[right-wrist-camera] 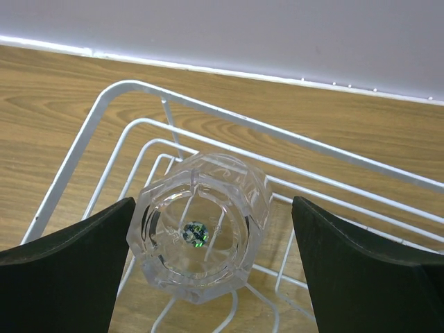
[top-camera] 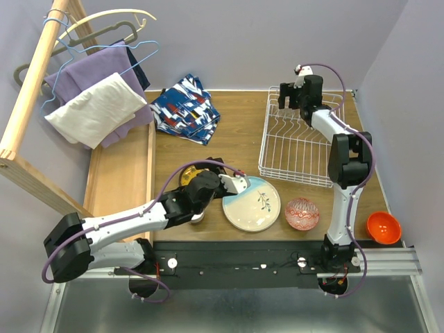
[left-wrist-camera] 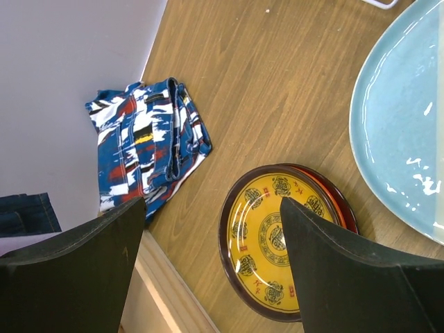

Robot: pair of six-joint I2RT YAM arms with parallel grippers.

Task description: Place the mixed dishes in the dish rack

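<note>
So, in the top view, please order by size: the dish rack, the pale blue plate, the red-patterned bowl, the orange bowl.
1. dish rack
2. pale blue plate
3. red-patterned bowl and orange bowl: these look about alike, so unranked.

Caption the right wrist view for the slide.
Open right gripper straddling a clear glass sitting in the corner of the white dish rack.

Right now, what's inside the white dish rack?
A clear glass sits in a far corner of the dish rack, between the fingers of the open right gripper. From above, the right arm hides that corner; no other dishes show inside.
</note>
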